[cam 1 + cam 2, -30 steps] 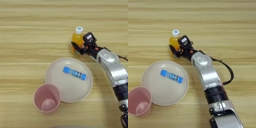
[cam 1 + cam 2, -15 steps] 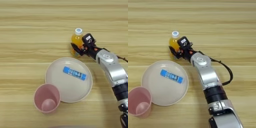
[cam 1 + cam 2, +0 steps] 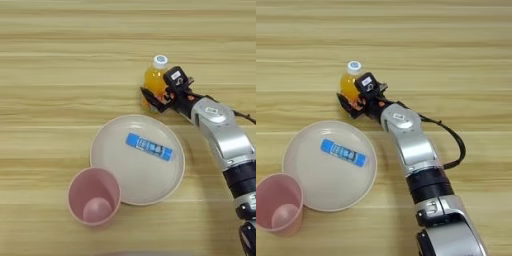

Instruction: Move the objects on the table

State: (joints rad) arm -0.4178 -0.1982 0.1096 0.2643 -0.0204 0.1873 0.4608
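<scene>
A small orange-juice bottle point(image 3: 154, 80) with a white cap stands upright on the wooden table point(image 3: 60, 75), just behind the plate. My right gripper point(image 3: 156, 96) reaches in from the right and is shut on the bottle's lower half, one black finger point(image 3: 350, 104) curling round its front. The bottle's base shows below that finger. A blue labelled tube point(image 3: 150, 147) lies flat in the middle of the round beige plate point(image 3: 107, 160). Against the plate's near left rim stands a pink cup point(image 3: 94, 196), upright and empty.
My silver forearm point(image 3: 411, 145) runs from the bottom right up to the bottle, with a black cable point(image 3: 453, 145) looping off its right side. Bare wood lies to the left of the plate and across the far half of the table.
</scene>
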